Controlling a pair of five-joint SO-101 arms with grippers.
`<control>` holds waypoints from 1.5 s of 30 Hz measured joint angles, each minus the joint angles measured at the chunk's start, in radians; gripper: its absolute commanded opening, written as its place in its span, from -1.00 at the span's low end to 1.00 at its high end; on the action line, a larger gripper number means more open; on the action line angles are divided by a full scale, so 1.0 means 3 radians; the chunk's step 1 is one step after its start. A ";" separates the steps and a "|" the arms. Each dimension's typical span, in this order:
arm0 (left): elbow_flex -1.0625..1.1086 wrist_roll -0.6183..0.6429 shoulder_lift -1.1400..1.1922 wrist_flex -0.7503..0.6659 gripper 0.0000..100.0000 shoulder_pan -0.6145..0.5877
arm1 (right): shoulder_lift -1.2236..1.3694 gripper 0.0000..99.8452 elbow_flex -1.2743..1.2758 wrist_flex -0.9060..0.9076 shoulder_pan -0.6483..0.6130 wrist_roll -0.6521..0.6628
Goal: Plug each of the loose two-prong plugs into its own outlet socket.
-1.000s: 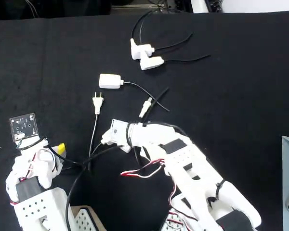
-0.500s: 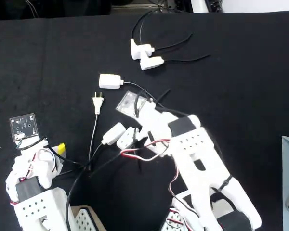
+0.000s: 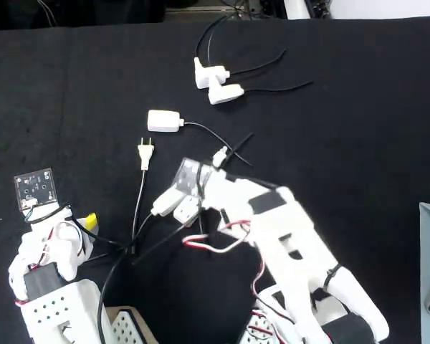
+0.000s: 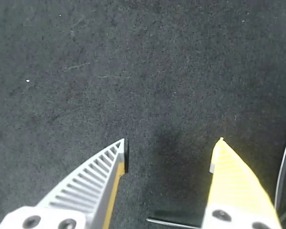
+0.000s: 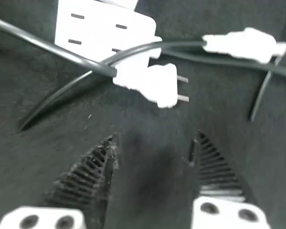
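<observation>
"Two loose plugs noted ahead of the right wrist: nearest, a two-prong plug [image 5: 155, 85] flat on the black cloth [image 5: 33, 143], prongs bare, right against the white outlet block [image 5: 102, 28]; a second plug [image 5: 240, 44] farther off. Neither seated."

"Hold on either?"

"None. Right gripper [image 5: 155, 143] spread wide, nothing between the fingertips, poised just short of the nearest plug."

"Changed over the last second?"

"Swung up the table half a second back, then drawn partway down again — now angled over the white pieces by the cord bundle [image 3: 134, 240]. From above, cannot tell plug from block there. No shift noted in the lone plug [image 3: 145, 152] or the corded white block [image 3: 165, 120] beyond it."

"Left side?"

"Left gripper [image 4: 171, 143] parted, empty, over bare cloth; parked as before."

"Meaning for the task?"

"Judged as re-aiming, not progress — no plug lifted yet, no socket filled. Next, probably: close on the plug body, keeping clear of the cord [image 5: 52, 45] draped across the block."
</observation>
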 measured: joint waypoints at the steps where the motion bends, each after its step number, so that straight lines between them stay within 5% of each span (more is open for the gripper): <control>1: 0.0000 0.0000 0.0000 0.0000 -0.42 0.0000 | 0.0000 -0.51 0.0118 -0.0205 0.0000 0.0072; 10: 0.0000 0.0000 0.0000 0.0000 -0.42 0.0000 | 0.0000 -0.51 0.0425 -0.1161 -0.0010 0.0210; 26: 0.0000 0.0000 0.0000 0.0000 -0.42 0.0000 | 0.0568 -0.51 0.0266 -0.1248 -0.0266 0.0210; 33: 0.0000 0.0000 0.0000 0.0000 -0.42 0.0000 | 0.0864 -0.99 -0.0087 -0.1248 -0.0266 0.0210; 36: 0.0000 0.0000 0.0000 0.0000 -0.42 0.0000 | 0.0880 -0.98 -0.0143 -0.1243 -0.0251 0.0210; 45: 0.0000 0.0000 0.0000 0.0000 -0.42 0.0000 | 0.0885 -0.98 -0.0854 0.0031 0.0256 -0.0061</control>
